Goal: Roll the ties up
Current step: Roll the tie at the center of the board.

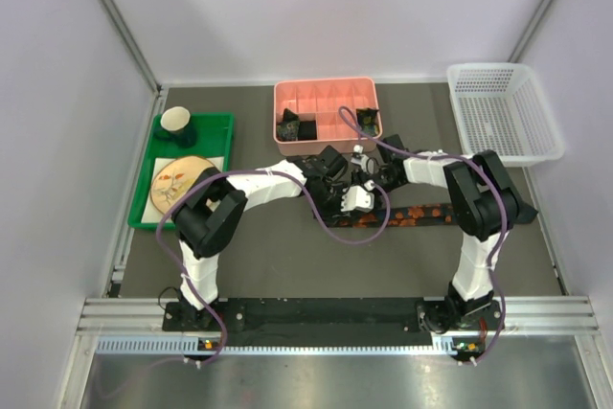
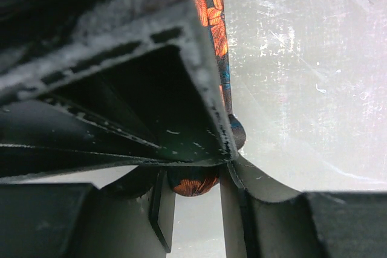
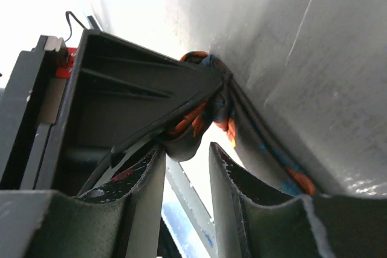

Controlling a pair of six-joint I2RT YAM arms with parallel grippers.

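Close up, the black left gripper (image 2: 193, 176) pinches the rolled end of an orange-flowered tie (image 2: 209, 22) against a scuffed grey table (image 2: 302, 89).

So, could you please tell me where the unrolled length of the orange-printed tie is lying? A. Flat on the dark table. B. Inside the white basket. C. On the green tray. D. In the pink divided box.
A: the overhead view shows the orange-printed tie stretched flat across the dark table, stopping short of the white basket.
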